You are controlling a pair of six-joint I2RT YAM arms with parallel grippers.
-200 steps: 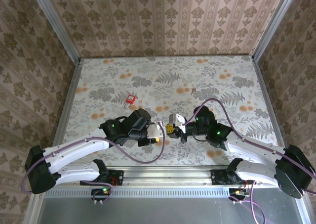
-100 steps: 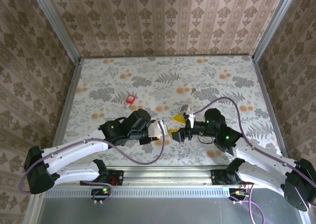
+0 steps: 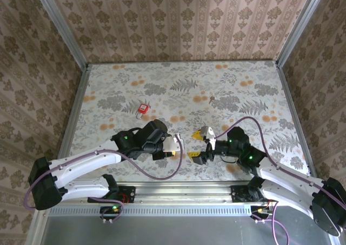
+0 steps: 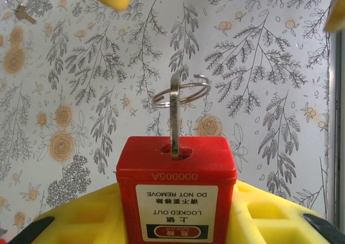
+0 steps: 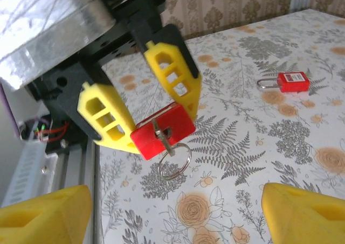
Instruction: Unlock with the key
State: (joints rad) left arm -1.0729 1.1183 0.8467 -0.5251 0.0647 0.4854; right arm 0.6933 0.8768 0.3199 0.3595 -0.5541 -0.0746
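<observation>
My left gripper [image 3: 168, 145] is shut on a red padlock [image 4: 177, 190], whose body sits between the yellow fingers [image 4: 81, 222]. A silver key [image 4: 175, 114] stands in the keyhole, with its wire ring [image 4: 180, 93] hanging free. In the right wrist view the same padlock [image 5: 164, 126] and key [image 5: 161, 137] show straight ahead. My right gripper [image 3: 199, 144] is open and holds nothing. It sits a short way to the right of the key, apart from it, and its yellow fingertips [image 5: 43, 214] frame the view from below.
A second red padlock [image 3: 142, 108] lies on the floral tabletop behind the left arm, also seen as the far padlock [image 5: 291, 82]. A small dark item [image 3: 212, 99] lies further back. A metal rail [image 3: 178, 190] runs along the near edge.
My right gripper has opened, let go of the key and drawn back to the right and nearer. The key has stayed in the padlock. The left gripper has kept its hold.
</observation>
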